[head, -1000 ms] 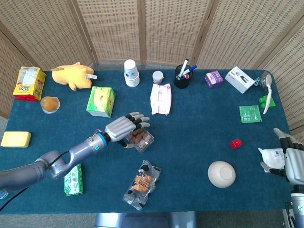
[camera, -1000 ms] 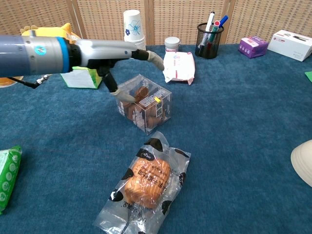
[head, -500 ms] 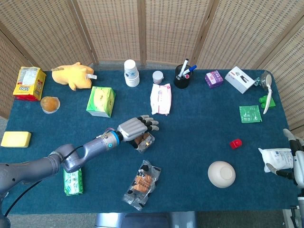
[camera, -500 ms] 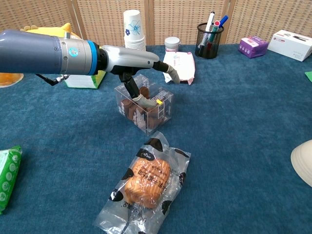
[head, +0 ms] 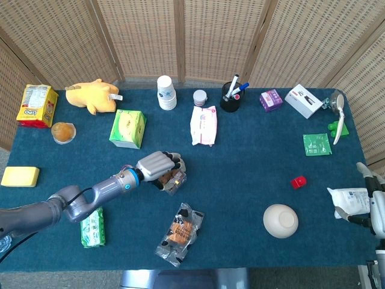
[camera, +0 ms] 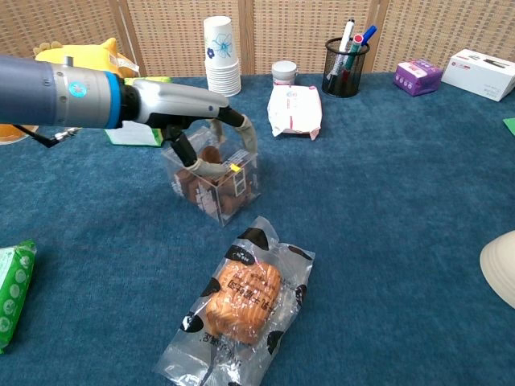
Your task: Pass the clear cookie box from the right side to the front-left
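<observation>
The clear cookie box (camera: 211, 183) has slid left across the table (head: 252, 156). The left robot hand (head: 157, 166) grips it, brown cookies inside. Far right, the right robot hand (head: 374, 201) hovers open beside a white packet (head: 348, 199).

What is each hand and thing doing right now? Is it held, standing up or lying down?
left hand: gripping the clear cookie box
clear cookie box: held, tilted
right hand: hovering at the table edge
paper cups: stacked, upright
pen holder: upright, pens inside
cookie bag: lying flat
bowl: upside down
</observation>
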